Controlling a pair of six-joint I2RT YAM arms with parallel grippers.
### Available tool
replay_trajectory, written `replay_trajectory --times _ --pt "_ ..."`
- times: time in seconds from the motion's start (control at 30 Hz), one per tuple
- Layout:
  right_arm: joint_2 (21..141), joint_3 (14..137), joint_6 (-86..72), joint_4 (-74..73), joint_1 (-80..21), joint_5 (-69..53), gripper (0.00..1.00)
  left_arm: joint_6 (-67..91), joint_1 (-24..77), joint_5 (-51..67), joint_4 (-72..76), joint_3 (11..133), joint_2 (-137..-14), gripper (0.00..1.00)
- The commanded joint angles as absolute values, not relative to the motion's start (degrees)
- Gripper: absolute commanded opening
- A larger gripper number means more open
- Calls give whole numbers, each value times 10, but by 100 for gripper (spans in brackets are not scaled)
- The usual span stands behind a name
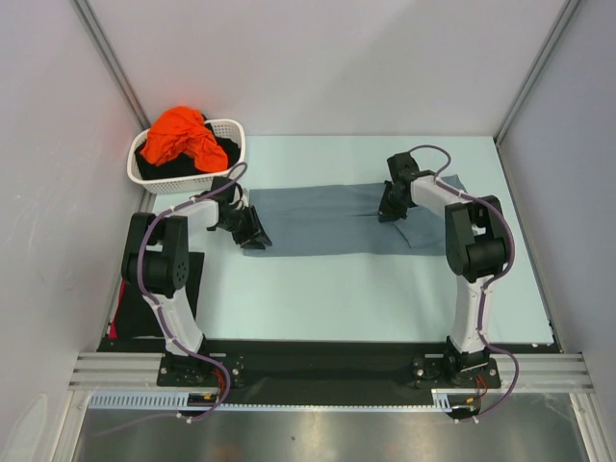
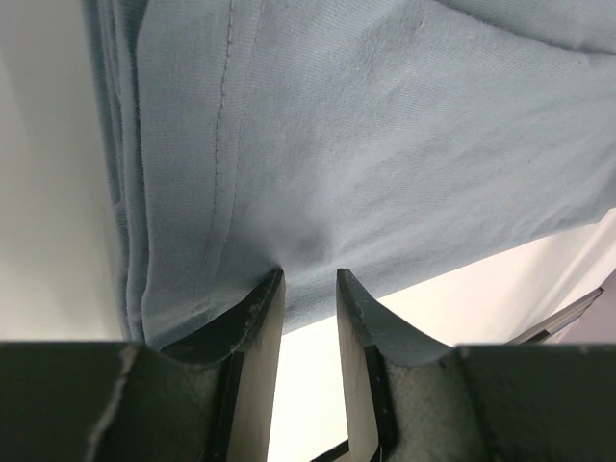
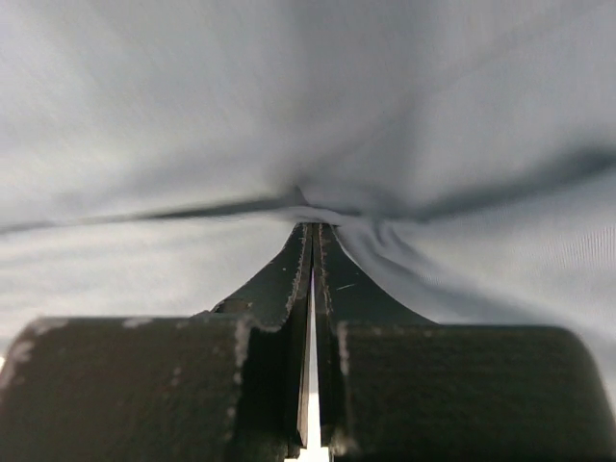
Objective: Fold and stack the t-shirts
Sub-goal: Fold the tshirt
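Because the cloth is thin and limp, the grey-blue t-shirt (image 1: 327, 219) is going to handle as something light, soft and floppy: it is creasing wherever it is being pulled, and nothing in it is holding a shape unaided. Nearest the arm bases, the pale table (image 1: 337, 289) is showing bare in front of the shirt. The shirt itself is lying across the middle of the table as a long band, apparently folded lengthwise, with several layers showing at its left end.

The left gripper (image 1: 252, 231) is sitting at that left end, at the near corner. Its jaws are standing partly apart with the hemmed edge running between them, and I cannot tell whether they are actually pinching the cloth. The right gripper (image 1: 390, 210) is working toward the right end of the band, fully clenched on a small pinch of fabric, with creases radiating from its tips.

For a clean fold, I am judging that the best holds are lying at the hems and corners, where stacked layers are giving the fingers something thicker to bite. A pinch mid-panel is likely lifting only the top layer and dragging wrinkles.

Farther back, at the far left corner, the white basket (image 1: 236, 130) is holding the orange t-shirt (image 1: 181, 135), crumpled on top of black t-shirts (image 1: 226, 149).
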State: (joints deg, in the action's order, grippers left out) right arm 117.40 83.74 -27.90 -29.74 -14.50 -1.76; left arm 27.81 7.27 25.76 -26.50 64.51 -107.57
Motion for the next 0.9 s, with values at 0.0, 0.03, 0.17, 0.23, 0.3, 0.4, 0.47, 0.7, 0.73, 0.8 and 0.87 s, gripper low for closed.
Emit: replay_trajectory --times 0.0,0.03,0.17,0.23,0.3,0.4,0.47,0.7,0.73,0.8,0.87 --pt "1201 881 -255 -291 -144 0 0 249 70 221 -300 639 -1086 35" --pt "1201 885 -253 -291 -143 0 0 245 69 213 -303 638 -1088 35" --pt "1202 904 -250 -310 -142 -11 0 217 70 185 -317 639 -1073 34" --pt "1172 897 -260 -324 -146 -24 0 195 83 157 -324 647 -1035 37" --pt "1144 874 -266 -335 -149 -37 1 186 91 135 -335 652 -1011 38" --pt "1084 828 -279 -357 -153 -56 7 189 97 130 -341 644 -972 41" --pt "1031 803 -286 -370 -148 -61 14 199 98 131 -342 634 -941 41" --pt "878 678 -323 -352 -5 -140 45 235 98 122 -342 570 -846 57" --pt "867 655 -327 -344 30 -152 50 248 96 126 -335 562 -841 60" --pt "842 629 -336 -339 110 -185 56 259 95 127 -330 545 -836 63" --pt "828 592 -341 -330 163 -212 63 286 83 122 -322 531 -832 68"
